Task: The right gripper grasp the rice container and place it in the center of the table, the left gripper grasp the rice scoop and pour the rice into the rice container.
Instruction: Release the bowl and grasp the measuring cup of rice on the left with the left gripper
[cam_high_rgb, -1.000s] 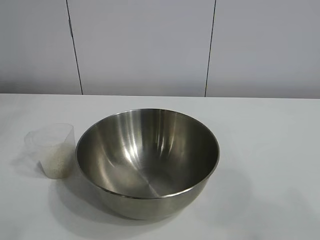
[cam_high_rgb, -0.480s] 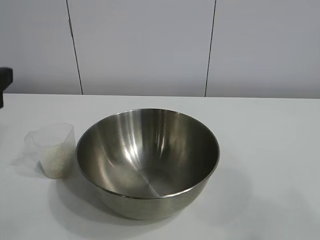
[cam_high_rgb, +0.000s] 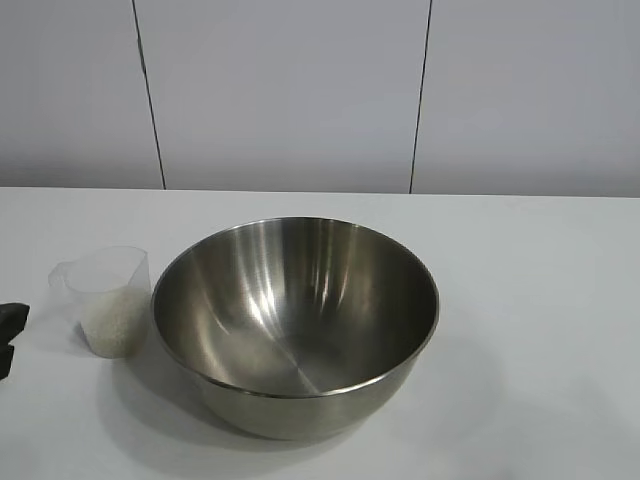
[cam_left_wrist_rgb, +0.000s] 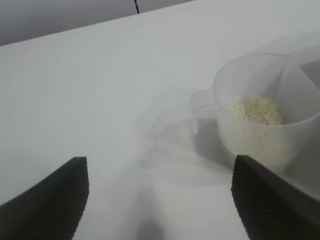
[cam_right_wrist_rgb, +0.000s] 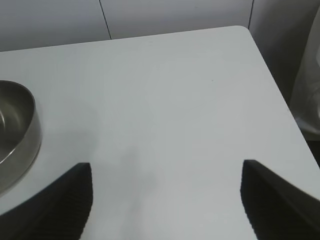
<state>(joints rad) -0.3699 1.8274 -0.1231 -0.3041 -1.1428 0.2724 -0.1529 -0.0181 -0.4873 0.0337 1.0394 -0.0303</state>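
Note:
The rice container (cam_high_rgb: 295, 320), a big shiny steel bowl, stands near the middle of the white table (cam_high_rgb: 540, 300). Nothing is in it. Close beside it on the left stands the rice scoop (cam_high_rgb: 105, 298), a clear plastic cup part-filled with white rice (cam_left_wrist_rgb: 256, 110). My left gripper (cam_high_rgb: 8, 338) shows only as dark tips at the left edge of the exterior view. In its wrist view it (cam_left_wrist_rgb: 159, 162) is open, low over the table, with the scoop (cam_left_wrist_rgb: 260, 125) just ahead and off to one side. My right gripper (cam_right_wrist_rgb: 167, 167) is open over bare table, with the bowl's rim (cam_right_wrist_rgb: 17, 130) off to its side.
The table's far corner (cam_right_wrist_rgb: 245, 29) and side edge (cam_right_wrist_rgb: 285, 105) show in the right wrist view, with a dark gap beyond. A pale panelled wall (cam_high_rgb: 300, 90) runs behind the table.
My left gripper came into the exterior view high at the left edge, then dropped to table height just left of the scoop. Bowl and scoop stayed put.

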